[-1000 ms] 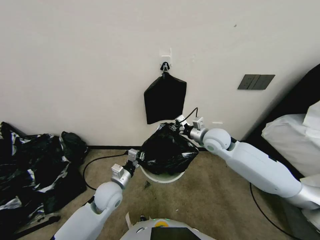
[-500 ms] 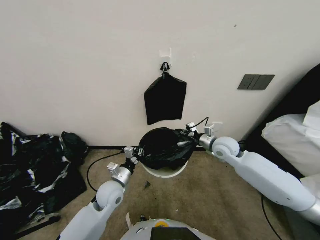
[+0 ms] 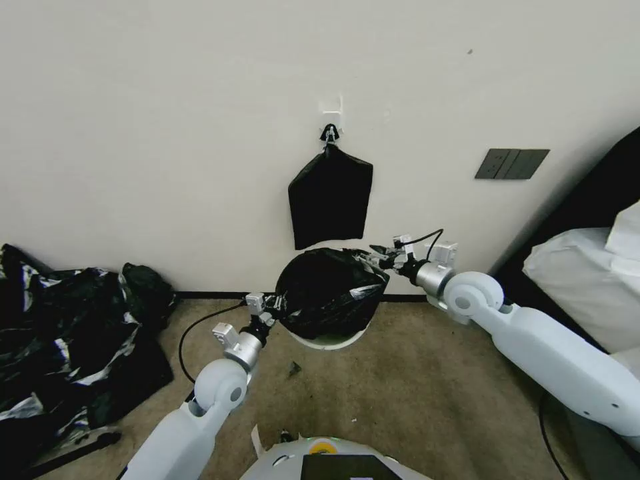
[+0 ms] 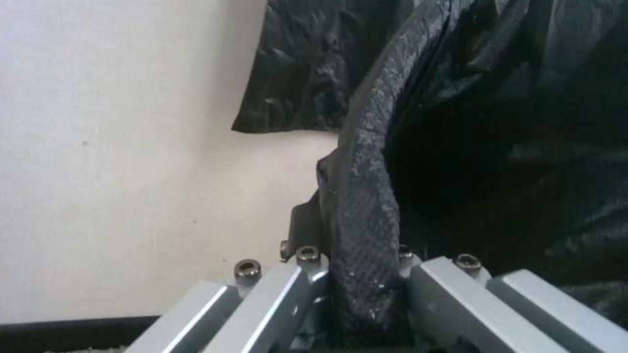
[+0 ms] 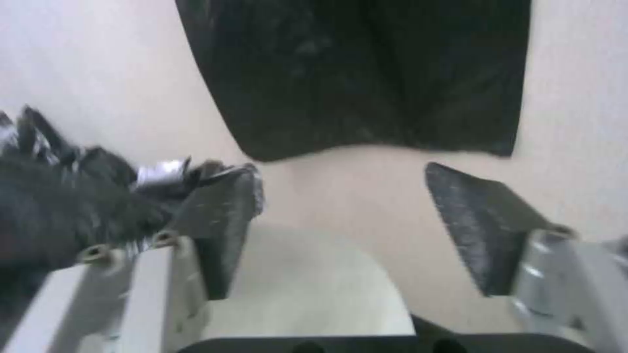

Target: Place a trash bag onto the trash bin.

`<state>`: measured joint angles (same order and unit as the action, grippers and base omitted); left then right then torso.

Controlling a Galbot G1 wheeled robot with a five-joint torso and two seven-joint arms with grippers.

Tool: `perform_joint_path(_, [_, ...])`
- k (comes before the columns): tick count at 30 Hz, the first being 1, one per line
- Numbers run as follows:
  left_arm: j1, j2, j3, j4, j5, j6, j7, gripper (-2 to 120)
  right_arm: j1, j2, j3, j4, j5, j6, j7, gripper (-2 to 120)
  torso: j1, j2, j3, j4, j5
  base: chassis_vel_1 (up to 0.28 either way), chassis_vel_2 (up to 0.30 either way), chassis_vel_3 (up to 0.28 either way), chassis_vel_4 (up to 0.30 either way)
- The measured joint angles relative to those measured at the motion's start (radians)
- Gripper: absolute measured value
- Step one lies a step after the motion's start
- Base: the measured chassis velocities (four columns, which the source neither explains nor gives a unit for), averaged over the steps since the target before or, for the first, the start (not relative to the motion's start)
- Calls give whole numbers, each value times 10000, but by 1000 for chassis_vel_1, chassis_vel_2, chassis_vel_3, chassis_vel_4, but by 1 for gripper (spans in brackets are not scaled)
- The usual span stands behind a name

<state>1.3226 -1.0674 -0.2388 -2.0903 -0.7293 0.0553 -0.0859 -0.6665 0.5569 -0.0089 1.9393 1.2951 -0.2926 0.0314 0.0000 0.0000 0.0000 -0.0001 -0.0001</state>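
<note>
The glossy black trash bag (image 3: 330, 290) is spread over the cream-white trash bin (image 3: 327, 343), and only the bin's near rim shows under it. At the bag's left edge my left gripper (image 3: 275, 308) is shut on a twisted fold of the trash bag (image 4: 363, 206), which runs between its fingers (image 4: 307, 274). My right gripper (image 3: 381, 253) is at the bag's upper right corner, close to the wall. In the right wrist view the right gripper (image 5: 340, 215) stands open with nothing between its fingers, and the trash bag (image 5: 59, 206) lies just outside one finger (image 5: 222, 220).
A flat black bundle (image 3: 330, 197) hangs from a wall hook right above the bin. A big heap of black-and-silvery plastic (image 3: 67, 333) lies on the carpet at the left. A black cable (image 3: 193, 325) loops in the air from my left gripper back to my left arm. White bedding (image 3: 587, 267) is at the right.
The bag has stayed spread over the bin. My right gripper moved right along the wall and let go of the bag. My left gripper kept its hold.
</note>
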Motion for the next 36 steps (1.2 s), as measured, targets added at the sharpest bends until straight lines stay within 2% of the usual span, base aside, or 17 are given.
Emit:
perform_joint_path(2, [0, 49, 34, 67, 448, -7, 145, 1, 41, 72, 158, -69, 454, -63, -44, 81, 0, 0, 1, 2, 4, 0, 0, 0, 0])
perform_joint_path(3, [0, 49, 34, 67, 448, -7, 145, 1, 41, 72, 158, -69, 454, -63, -44, 81, 0, 0, 1, 2, 4, 0, 0, 0, 0])
perform_joint_path(6, [-13, 63, 47, 254, 1111, -85, 295, 1, 105, 93, 449, -59, 1486, -562, -41, 96, 0, 0, 0, 2, 2, 0, 0, 0, 0])
perform_joint_path(7, [-13, 63, 47, 254, 1111, -85, 295, 1, 105, 93, 449, -59, 1486, -562, -41, 96, 0, 0, 0, 2, 2, 0, 0, 0, 0])
perform_joint_path(10, [-11, 86, 22, 363, 1295, -133, 443, 1, 95, -102, 596, 15, 2575, -1231, -137, 100, 0, 1, 0, 1, 0, 0, 0, 0, 0])
perform_joint_path(14, [-40, 115, -58, 418, 1324, -140, 482, 1, 15, -325, 700, 47, 2911, -1666, -447, 100, 0, 0, 0, 0, 0, 0, 0, 0, 0])
perform_joint_path(19, [-66, 142, -113, 454, 1307, -140, 468, 1, -57, -412, 816, 144, 2941, -1798, -700, 100, 0, 0, 0, 0, 1, 0, 0, 0, 0])
perform_joint_path(22, [-85, 140, -147, 483, 1248, -139, 252, 1, -150, -386, 1122, 424, 2815, -1804, -755, 100, 0, 0, 1, 1, 4, 0, 0, 0, 0])
perform_joint_path(24, [-113, 84, -149, 523, 1137, -123, -175, 1, -355, -370, 1815, 1562, 2206, -1883, -638, 100, 0, 0, 0, 1, -1, 0, 0, 0, 0])
perform_joint_path(27, [-136, 63, -131, 535, 1225, -138, -371, 1, -416, -408, 2027, 2349, 1996, -1945, -381, 100, 0, 0, 0, 1, -1, 0, 0, 0, 0])
perform_joint_path(29, [-171, 55, -101, 535, 1518, -215, -458, 1, -365, -435, 1954, 3170, 1890, -2089, -5, 100, 0, 0, 0, 0, -1, 0, 0, 0, 0])
perform_joint_path(36, [-269, 130, -60, 512, 2417, -458, -493, 1, -251, -503, 1001, 4355, 1141, -2665, 118, 99, 0, 0, 0, 2, 0, 0, 0, 0, 0])
